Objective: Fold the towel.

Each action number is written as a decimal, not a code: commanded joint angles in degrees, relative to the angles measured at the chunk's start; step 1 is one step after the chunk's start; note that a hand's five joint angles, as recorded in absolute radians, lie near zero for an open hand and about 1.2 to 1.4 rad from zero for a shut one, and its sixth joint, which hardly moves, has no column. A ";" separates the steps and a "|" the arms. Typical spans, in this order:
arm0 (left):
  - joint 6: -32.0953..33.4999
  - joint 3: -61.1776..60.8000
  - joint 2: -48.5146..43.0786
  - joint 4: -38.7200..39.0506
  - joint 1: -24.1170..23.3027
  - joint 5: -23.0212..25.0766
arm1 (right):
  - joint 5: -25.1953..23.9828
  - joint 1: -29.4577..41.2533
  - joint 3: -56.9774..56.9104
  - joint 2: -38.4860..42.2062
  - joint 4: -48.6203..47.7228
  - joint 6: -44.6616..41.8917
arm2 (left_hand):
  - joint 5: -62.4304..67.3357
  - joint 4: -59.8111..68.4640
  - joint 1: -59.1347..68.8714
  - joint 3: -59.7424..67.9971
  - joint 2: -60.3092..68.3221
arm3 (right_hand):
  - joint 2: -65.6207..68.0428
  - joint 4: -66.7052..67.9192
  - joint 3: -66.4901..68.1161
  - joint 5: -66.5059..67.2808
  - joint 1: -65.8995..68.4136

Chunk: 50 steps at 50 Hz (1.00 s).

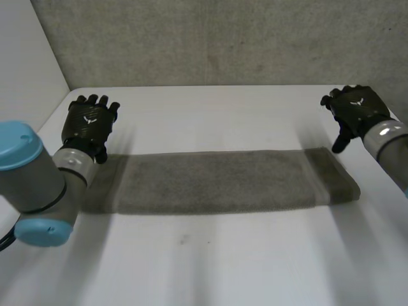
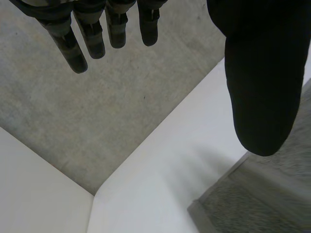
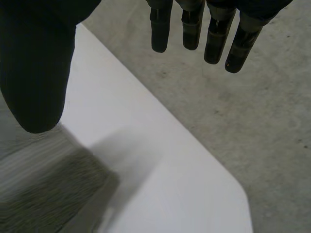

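A grey towel (image 1: 223, 180) lies folded into a long narrow strip across the middle of the white table (image 1: 210, 261). My left hand (image 1: 90, 122) hovers just beyond the towel's left end, fingers straight and apart, holding nothing. My right hand (image 1: 357, 111) hovers beyond the towel's right end, also spread and empty. In the left wrist view the fingers (image 2: 92, 34) and thumb (image 2: 265, 82) stand wide, with a towel corner (image 2: 233, 204) below the thumb. In the right wrist view the fingers (image 3: 214, 29) and thumb (image 3: 39, 73) are spread above the towel's end (image 3: 48, 189).
A grey wall (image 1: 223, 41) rises behind the table's far edge, and a white side panel (image 1: 29, 70) closes the left side. The table's far right corner (image 3: 238, 194) lies near my right hand.
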 commanded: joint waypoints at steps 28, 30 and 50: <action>-23.68 -13.87 12.53 -1.34 -1.05 -0.26 | -17.29 -13.88 25.67 -1.27 -10.07 -1.74 | -1.74 0.30 -0.26 0.42 0.41 | 25.72 26.51 27.70 25.57 25.88; -23.68 -13.87 12.44 -1.34 -1.05 -0.26 | -17.20 -13.97 25.58 -0.91 -10.51 -1.91 | -1.74 0.30 -0.26 0.42 0.41 | 26.23 27.02 28.21 26.07 26.39; -23.59 -14.40 12.97 -1.43 -1.05 -0.35 | -11.24 -22.30 21.81 0.85 -12.63 -8.14 | -1.74 0.30 -0.26 0.42 0.41 | 65.53 66.32 67.51 65.38 65.69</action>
